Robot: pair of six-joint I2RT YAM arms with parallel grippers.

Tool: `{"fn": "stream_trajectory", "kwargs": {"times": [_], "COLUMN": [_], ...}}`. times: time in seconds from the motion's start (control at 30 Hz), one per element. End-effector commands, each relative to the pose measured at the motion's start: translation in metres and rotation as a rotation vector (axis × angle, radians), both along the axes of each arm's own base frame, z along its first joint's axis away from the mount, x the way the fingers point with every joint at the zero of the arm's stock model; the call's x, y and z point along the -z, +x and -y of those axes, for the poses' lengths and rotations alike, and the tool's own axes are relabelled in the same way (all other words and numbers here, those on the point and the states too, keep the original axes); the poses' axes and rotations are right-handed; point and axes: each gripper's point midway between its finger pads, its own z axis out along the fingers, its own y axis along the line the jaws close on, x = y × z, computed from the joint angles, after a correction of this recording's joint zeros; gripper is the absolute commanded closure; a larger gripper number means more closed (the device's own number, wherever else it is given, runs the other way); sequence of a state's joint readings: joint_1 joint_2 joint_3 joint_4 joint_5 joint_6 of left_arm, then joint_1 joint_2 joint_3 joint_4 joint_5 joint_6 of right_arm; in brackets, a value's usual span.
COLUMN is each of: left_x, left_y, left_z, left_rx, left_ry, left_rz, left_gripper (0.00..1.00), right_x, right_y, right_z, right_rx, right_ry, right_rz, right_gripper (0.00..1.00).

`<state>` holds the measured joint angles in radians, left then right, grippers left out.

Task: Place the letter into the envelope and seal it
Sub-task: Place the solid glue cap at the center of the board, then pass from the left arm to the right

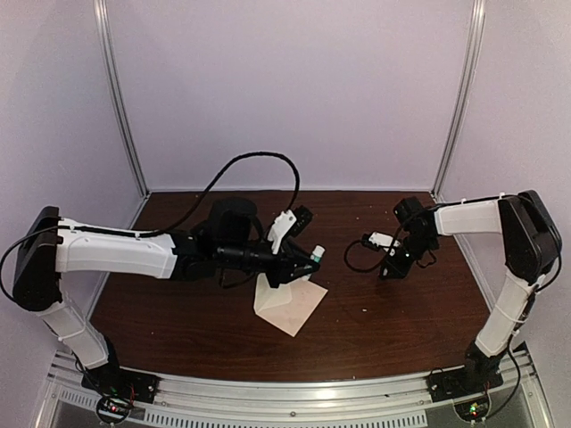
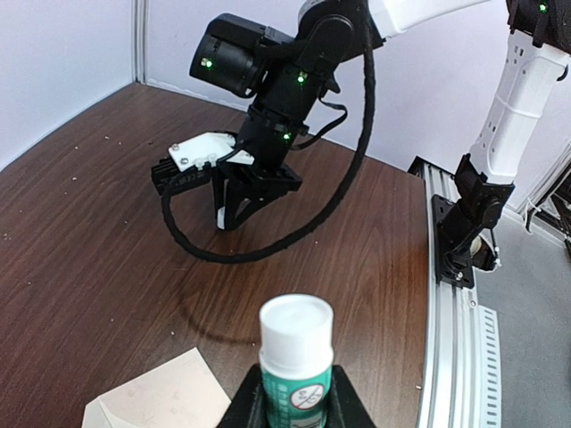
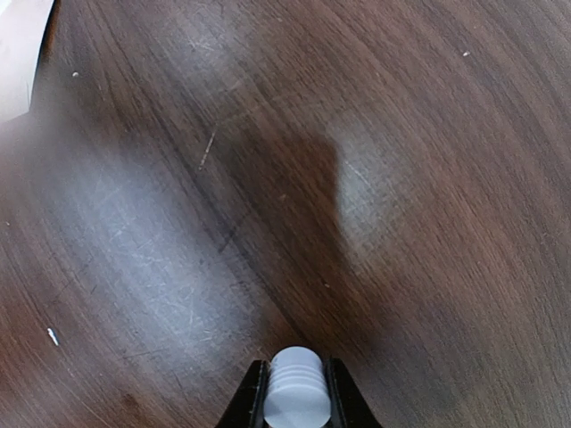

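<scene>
The envelope [image 1: 293,305] lies on the dark wooden table, cream-tan, with one part [image 1: 267,295] standing up at its left side. A corner of it shows in the left wrist view [image 2: 161,398] and the right wrist view [image 3: 21,53]. The letter does not show as a separate sheet. My left gripper [image 1: 310,259] is held high above the table and is shut on a green glue stick [image 2: 296,357] with a white top. My right gripper [image 1: 393,267] is to the right, low over bare table, shut on a small white ridged cap [image 3: 295,403].
The right arm's black cable [image 2: 268,250] loops over the table between the grippers. A metal rail [image 2: 455,294] runs along the near edge. Lilac walls close in the back and sides.
</scene>
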<state>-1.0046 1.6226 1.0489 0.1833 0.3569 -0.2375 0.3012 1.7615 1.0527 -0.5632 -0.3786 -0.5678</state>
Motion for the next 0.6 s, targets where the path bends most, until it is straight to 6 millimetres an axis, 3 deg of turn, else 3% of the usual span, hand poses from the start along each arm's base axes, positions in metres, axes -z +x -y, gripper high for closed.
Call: {"fn": "stream_trajectory", "kwargs": {"times": [0.0,0.13,0.3,0.47,0.57], "left_x": [-0.021,-0.023,-0.031,-0.048,-0.069], "left_y": [0.007,0.008,0.01,0.02,0.029], "left_z": [-0.003,-0.003,0.0,0.003,0.005], "left_rx": [-0.026,-0.027,-0.023,-0.051,-0.088], "left_ry": [-0.056,-0.06,-0.068,-0.093,-0.152], "left_rz": [0.053,0.054,0.064,0.083,0.108], "left_gripper": [1.0,1.0,0.99,0.98,0.98], "right_x": [0.01,0.001,-0.04,-0.092,-0.142], "right_y": [0.003,0.004,0.005,0.002,-0.004], "right_z": [0.006,0.006,-0.001,-0.01,-0.027], "right_rx": [0.042,0.047,0.046,0.029,-0.022], "right_ry": [-0.027,-0.021,0.039,0.12,0.255], "right_rz": [-0.005,0.001,0.068,0.134,0.213], "right_gripper": [0.79,0.69,0.54,0.52,0.51]}}
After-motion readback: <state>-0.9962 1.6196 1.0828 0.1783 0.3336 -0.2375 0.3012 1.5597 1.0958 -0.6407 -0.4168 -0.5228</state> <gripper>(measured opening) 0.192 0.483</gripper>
